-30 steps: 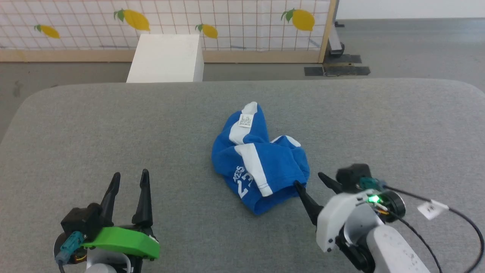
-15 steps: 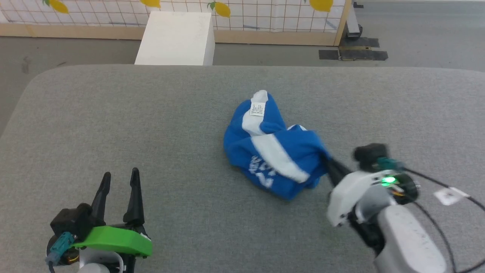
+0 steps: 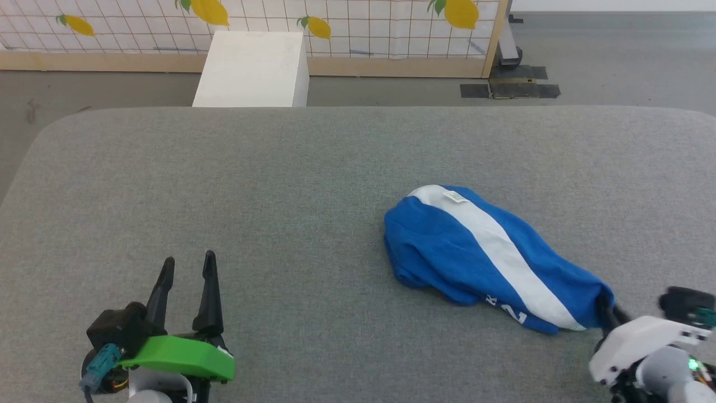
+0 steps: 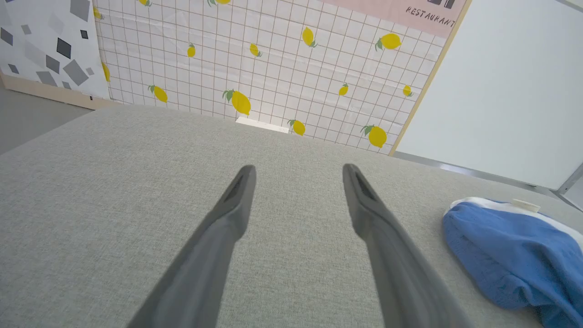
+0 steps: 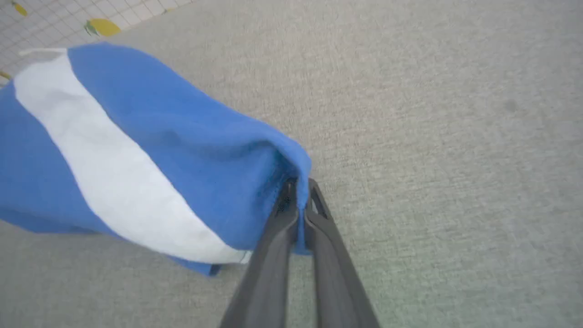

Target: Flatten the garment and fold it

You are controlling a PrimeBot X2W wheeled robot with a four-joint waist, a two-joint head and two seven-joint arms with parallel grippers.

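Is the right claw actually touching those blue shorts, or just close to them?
Touching. In the right wrist view the right gripper has its two fingers shut on an edge of the blue shorts, with cloth pinched between them.

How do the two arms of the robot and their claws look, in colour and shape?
The left claw has two long dark tapered fingers, a bright green cover at its base and a teal connector on a black block. The right claw has the same dark fingers, a white housing and a small green light.
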